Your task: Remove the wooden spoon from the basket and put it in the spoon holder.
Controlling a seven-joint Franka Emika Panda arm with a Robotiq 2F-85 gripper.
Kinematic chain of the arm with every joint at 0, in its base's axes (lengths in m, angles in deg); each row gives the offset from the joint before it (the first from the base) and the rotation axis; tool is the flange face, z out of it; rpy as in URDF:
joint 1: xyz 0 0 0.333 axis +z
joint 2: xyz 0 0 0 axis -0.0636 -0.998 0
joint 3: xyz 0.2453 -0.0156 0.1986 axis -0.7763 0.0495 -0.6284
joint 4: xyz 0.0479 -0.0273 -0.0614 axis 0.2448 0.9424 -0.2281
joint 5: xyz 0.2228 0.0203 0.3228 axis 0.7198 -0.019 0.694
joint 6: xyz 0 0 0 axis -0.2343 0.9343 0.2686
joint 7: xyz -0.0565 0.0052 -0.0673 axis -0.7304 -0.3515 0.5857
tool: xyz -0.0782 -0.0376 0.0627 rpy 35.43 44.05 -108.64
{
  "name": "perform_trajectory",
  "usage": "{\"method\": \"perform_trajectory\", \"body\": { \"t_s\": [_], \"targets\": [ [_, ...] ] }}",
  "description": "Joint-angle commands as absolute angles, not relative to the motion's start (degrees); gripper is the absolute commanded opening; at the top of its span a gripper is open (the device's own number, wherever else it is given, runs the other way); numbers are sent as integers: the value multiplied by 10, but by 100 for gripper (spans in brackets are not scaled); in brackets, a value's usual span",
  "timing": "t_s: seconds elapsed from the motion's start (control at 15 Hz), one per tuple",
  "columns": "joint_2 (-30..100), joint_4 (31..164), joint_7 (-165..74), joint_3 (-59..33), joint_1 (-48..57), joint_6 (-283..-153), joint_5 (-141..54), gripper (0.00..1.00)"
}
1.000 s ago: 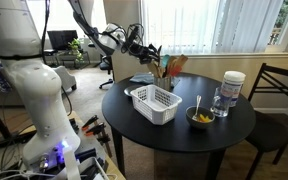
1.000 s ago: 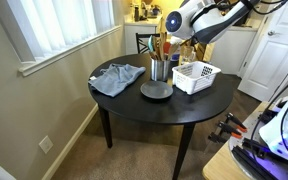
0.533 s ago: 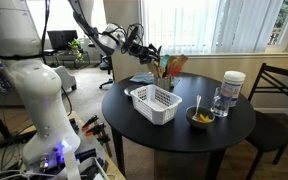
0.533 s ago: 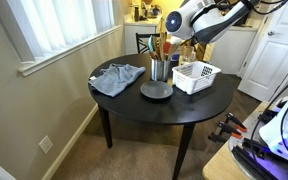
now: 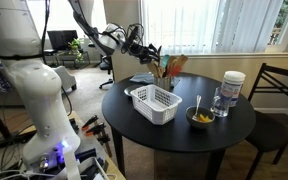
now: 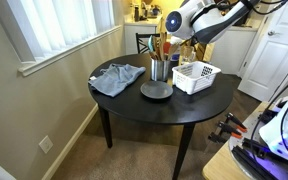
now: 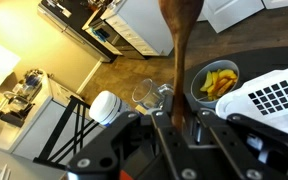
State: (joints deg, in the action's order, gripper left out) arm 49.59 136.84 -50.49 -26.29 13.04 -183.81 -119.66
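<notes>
**Clerk:** Entry one, the end effector?

**Keeper:** Robotiq gripper, lower centre of the wrist view. Its dark fingers are pressed in on the thin handle of the slim brown wooden spoon. The spoon runs from between them to the top edge of the frame, broad end uppermost.

**Clerk:** Entry two, the containers?

**Keeper:** White rectangular mesh basket, centre of an exterior view, on the round black table. No brown spoon shows in it. The spoon holder is a small upright cup with a bunch of brown wooden utensils fanning above it, upper centre of an exterior view. There the gripper hangs above it and to its right, apart from the bunch.

**Clerk:** Sundries?

**Keeper:**
- Small grey bowl, right of the spoon handle.
- Clear glass, left of the handle.
- White-lidded jar, further left.
- Crumpled blue-grey cloth, left part of the table.

**Clerk:** Step in hand?

**Keeper:** By my reading, removal is done and the carry to the holder is under way. The spoon is in the air and not yet deposited.

**Clerk:** Next move?

**Keeper:** It likely needs the spoon brought over the cup's mouth. The handle should point down into a gap among the crowded utensils, then be lowered before the fingers spread. Knocking the bunch or tipping the cup looks like the hazard.
</notes>
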Motion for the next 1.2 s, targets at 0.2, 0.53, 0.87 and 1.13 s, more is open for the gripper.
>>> {"method": "perform_trajectory", "body": {
  "t_s": [0.2, 0.53, 0.87, 1.13],
  "targets": [
    [494, 1331, -525, -261, 129, -1805, -1249, 6],
    [456, 1272, -583, -264, 133, -1790, -1331, 6],
    [414, 1238, -634, -260, 128, -1810, -1351, 6],
    [400, 1230, -674, -258, 121, -1847, -1340, 6]
  ]
}}
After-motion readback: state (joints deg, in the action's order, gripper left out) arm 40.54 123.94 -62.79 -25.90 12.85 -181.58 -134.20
